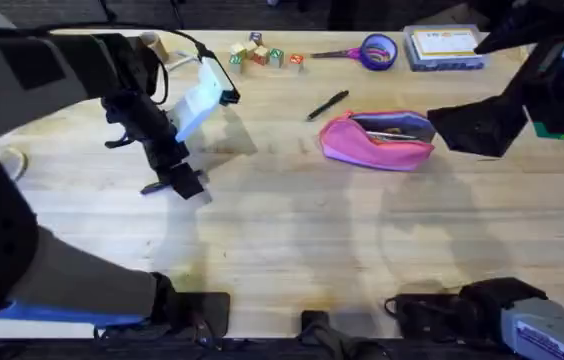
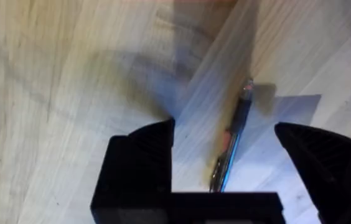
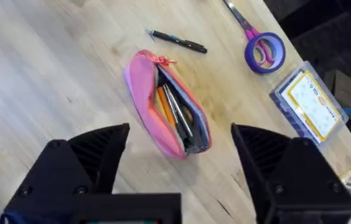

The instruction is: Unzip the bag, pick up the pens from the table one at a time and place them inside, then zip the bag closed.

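I am working at what looks like a lab bench set up for robot trials: a light wooden table [image 1: 292, 240], arm bases clamped along its near edge, and stationery props in a row along the far edge, namely scissors [image 1: 367, 51], a clear box [image 1: 445, 47] and small toy blocks [image 1: 262, 54].
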Controlling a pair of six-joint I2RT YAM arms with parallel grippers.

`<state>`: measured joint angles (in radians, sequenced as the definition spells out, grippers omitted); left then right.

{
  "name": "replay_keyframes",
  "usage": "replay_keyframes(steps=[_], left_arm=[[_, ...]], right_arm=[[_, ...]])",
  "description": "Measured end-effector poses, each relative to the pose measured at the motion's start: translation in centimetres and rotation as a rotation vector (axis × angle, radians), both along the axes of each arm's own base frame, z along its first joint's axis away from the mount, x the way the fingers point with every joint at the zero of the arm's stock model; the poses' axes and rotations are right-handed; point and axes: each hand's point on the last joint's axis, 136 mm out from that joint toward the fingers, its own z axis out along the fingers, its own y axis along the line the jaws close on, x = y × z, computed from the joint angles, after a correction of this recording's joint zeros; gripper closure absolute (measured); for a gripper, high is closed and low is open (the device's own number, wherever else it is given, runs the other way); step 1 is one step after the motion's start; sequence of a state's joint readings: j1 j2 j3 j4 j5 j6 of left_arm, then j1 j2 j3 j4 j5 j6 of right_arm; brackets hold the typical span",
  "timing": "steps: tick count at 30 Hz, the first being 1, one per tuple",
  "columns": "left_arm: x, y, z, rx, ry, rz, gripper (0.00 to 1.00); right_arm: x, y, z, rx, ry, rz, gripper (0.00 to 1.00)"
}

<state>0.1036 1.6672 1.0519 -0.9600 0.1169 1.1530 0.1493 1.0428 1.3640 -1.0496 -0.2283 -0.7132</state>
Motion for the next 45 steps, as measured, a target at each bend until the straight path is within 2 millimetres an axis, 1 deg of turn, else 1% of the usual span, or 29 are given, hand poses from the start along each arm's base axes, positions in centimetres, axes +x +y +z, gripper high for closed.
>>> replay_keyframes(steps=[14,20,26,32,45], left_arm=[[0.6,-0.1,-0.4,-0.014,0.013,-0.014,0.005],[0.5,-0.1,-0.4,-0.012,0.017,-0.017,0.004],[0.5,-0.1,-0.4,0.007,0.025,-0.03,0.005],[0.5,-0.2,-0.4,0.043,0.03,-0.055,0.004],[0.5,-0.2,-0.5,0.049,0.028,-0.058,0.006]], right_arm=[[-0.2,-0.1,-0.2,-0.006,0.012,-0.004,0.004],[-0.2,-1.4,-0.8,-0.064,0.027,-0.053,0.003],[-0.1,-2.0,-0.9,-0.092,0.023,-0.079,0.003],[0.0,-2.2,-0.9,-0.099,0.021,-0.086,0.003],[0.0,-2.2,-0.9,-0.102,0.02,-0.088,0.003]])
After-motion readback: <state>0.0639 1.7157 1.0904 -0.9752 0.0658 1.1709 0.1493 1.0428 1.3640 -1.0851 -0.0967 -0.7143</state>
